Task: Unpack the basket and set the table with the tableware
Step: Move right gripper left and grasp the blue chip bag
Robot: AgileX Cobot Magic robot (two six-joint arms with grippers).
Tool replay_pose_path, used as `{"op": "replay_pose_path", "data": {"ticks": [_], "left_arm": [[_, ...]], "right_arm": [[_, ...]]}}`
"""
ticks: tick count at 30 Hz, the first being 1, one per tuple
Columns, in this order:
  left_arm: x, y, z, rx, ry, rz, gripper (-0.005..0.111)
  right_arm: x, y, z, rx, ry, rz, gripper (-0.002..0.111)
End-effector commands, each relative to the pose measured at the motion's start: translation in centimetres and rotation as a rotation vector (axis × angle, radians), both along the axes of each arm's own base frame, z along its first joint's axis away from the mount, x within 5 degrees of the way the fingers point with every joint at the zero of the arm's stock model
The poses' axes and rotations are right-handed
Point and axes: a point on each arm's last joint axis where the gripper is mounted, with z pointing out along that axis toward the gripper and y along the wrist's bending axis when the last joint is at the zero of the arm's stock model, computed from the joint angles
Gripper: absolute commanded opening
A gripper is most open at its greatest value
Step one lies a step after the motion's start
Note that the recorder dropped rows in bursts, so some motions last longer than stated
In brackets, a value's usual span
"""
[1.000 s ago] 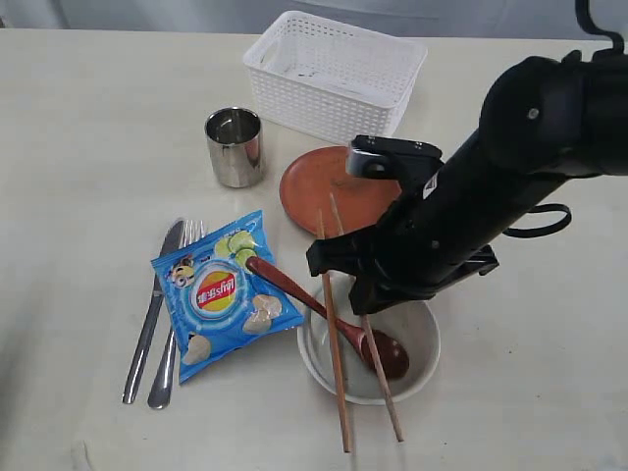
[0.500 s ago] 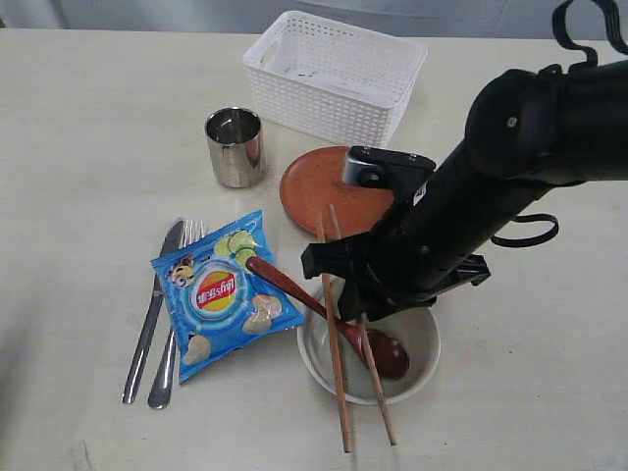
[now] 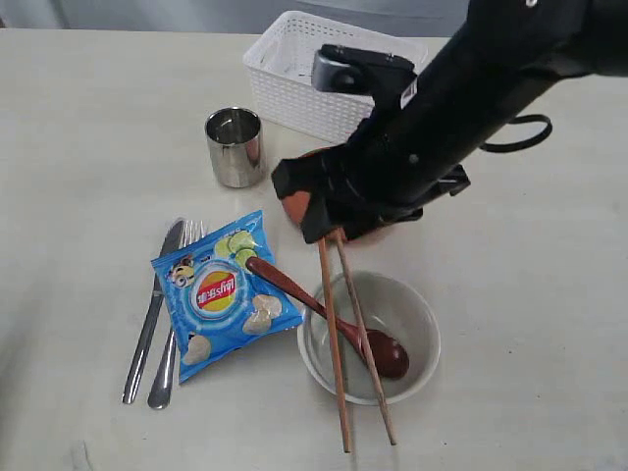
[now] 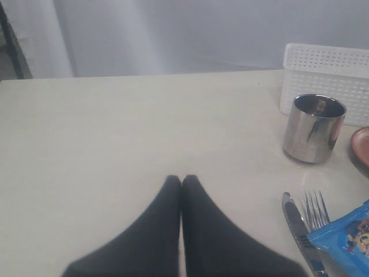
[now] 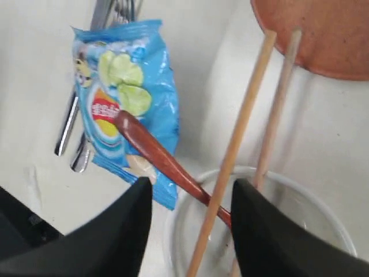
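Right hand (image 5: 191,187) has lifted off the chopsticks (image 3: 339,392) (fingers apart); left hand (image 4: 181,180) together.

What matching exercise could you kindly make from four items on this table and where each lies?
Items: 1 cup; 2 chopsticks; 3 spoon; 4 knife.
Places: a head in the bowl, handle on the chip bag; b upright near the basket; c across the bowl's rim; d flat beside the fork.
Pairs: 1-b; 2-c; 3-a; 4-d.
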Motion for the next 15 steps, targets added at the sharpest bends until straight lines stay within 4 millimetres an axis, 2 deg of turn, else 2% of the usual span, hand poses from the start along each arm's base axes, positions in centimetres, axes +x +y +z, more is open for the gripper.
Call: {"op": "replay_pose_path", "data": {"ticks": [1,3,7,9,12,15], "left_arm": [[0.0,0.0,0.0,0.003,-0.008,-0.007,0.0],[0.0,0.0,0.0,0.003,-0.008,-0.007,0.0],[0.0,0.0,0.0,0.003,-0.008,-0.007,0.0],[0.0,0.0,0.0,0.003,-0.008,-0.007,0.0],[0.0,0.0,0.0,0.003,-0.008,-0.007,0.0],[0.0,0.0,0.0,0.003,-0.008,-0.007,0.0]], "right_arm": [[0.3,1.1,2.4,0.025,-0.064,0.058,0.053],[0.6,2.0,3.5,0.029,-0.087,0.067,0.056],[1.3,4.0,3.9,-0.017,-0.077,0.094,0.056],[2.4,5.6,3.2,-0.054,-0.031,0.129,0.056],[4.6,7.9,0.9,-0.092,0.018,0.159,0.056],[5.7,9.0,-0.8,-0.108,0.033,0.171,0.056]]}}
